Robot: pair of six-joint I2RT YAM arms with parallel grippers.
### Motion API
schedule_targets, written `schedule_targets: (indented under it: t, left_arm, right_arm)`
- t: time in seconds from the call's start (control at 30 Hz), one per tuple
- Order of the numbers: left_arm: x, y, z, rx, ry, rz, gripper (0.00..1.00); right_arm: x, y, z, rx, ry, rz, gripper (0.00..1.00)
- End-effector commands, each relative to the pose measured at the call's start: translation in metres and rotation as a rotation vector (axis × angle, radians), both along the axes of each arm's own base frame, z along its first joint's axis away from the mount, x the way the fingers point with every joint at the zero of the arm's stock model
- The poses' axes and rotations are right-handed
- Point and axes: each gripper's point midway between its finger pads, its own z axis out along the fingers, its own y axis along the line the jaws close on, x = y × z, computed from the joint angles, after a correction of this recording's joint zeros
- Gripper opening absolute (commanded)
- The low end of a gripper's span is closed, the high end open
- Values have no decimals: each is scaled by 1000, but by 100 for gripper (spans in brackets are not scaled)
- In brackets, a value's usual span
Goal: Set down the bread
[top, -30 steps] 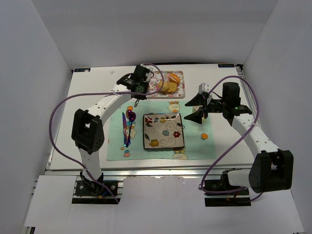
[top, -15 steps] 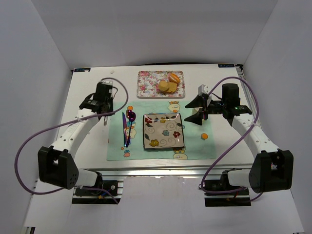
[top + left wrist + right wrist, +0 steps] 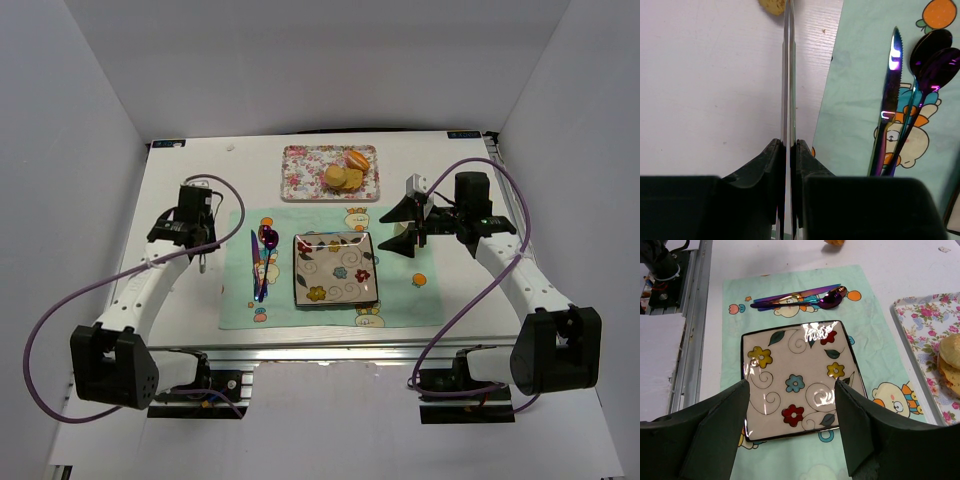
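Left jaws were pressed together on a thin metal utensil (image 3: pixel 789 75), seen edge-on in the left wrist view. Right jaws were spread wide and held nothing; they hung at 3 o'clock from the square plate (image 3: pixel 336 270), with the plate visible between the fingers in the right wrist view.

The bread (image 3: pixel 772 5) sat at the far tip of the utensil, cut off by the top edge of the left wrist view. It was over the bare white surface (image 3: pixel 180 190), beyond the placemat (image 3: pixel 400 290) at 9 o'clock from the plate. It could not be determined whether the bread was speared on the tip, resting against it, or touching the surface.

The plate carried nothing. A knife (image 3: pixel 888 100) and two spoons (image 3: pixel 935 60) lay on the placemat between the bread and the plate. A floral tray (image 3: pixel 300 175) at 12 o'clock from the plate held a round bun, a flat slice (image 3: pixel 342 178) and a darker roll (image 3: pixel 358 160).

Step in hand, as judged: transport, with placement not yet done. The next move likely calls for swinging the utensil tip toward 3 o'clock, high enough to clear the cutlery, then lowering over the plate centre. The utensil should stay level, since a tilt could shed the bread.
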Motion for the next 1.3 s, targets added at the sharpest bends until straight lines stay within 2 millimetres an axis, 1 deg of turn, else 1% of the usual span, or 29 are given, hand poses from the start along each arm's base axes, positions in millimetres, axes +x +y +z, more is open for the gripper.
schedule_targets:
  t: [0.0,0.07,0.17,0.2,0.3,0.33,0.37,0.43,0.47,0.57,0.63,0.73,0.77,0.9,0.97,1.07,1.13,1.2,1.27]
  left_arm:
    - [18,-8,38,-46,-124,-14,0]
    - [21,-14,44,-70,-136,-34,0]
    - [29,-37,60,-166,-178,-129,0]
    - [29,-54,63,-232,-177,-196,0]
    - [24,-91,76,-341,-203,-367,0]
    - [16,-110,77,-401,-191,-467,0]
    - [6,-127,78,-425,-183,-543,0]
    - [-11,-151,76,-457,-160,-669,0]
    - [-26,-168,69,-465,-133,-741,0]
    - [-50,-189,64,-481,-116,-836,0]
    - [-59,-194,69,-499,-131,-861,0]
    - [-71,-199,63,-502,-100,-891,0]
    - [-79,-200,57,-501,-56,-902,0]
    - [-98,-206,33,-470,66,-929,0]
    - [-104,-212,23,-465,103,-939,0]
    - [-107,-217,10,-451,141,-936,1]
    - [-106,-219,8,-448,148,-923,10]
    - [-104,-220,8,-440,141,-913,22]
    - [-101,-220,11,-435,123,-906,31]
  right_arm:
    - [-3,0,6,15,-13,20,73]
    - [-3,0,6,15,-11,21,73]
    - [-3,0,6,15,-13,21,73]
    - [-3,0,6,15,-12,21,73]
    - [-2,0,6,15,-13,21,73]
    - [-2,0,7,15,-16,21,73]
    - [-2,0,7,16,-13,22,73]
    - [-1,1,7,16,-15,22,73]
    - [-1,1,6,16,-13,22,73]
    - [0,1,6,15,-12,21,73]
    - [0,1,6,13,-9,20,73]
    - [2,1,7,14,-6,20,73]
    - [2,1,7,15,-5,21,73]
    - [5,2,9,16,-6,21,73]
    - [5,2,10,16,-7,21,73]
    - [5,2,10,14,-6,20,73]
    - [5,1,9,12,-8,17,73]
    - [5,1,8,10,-8,17,73]
    - [5,1,8,9,-7,16,73]
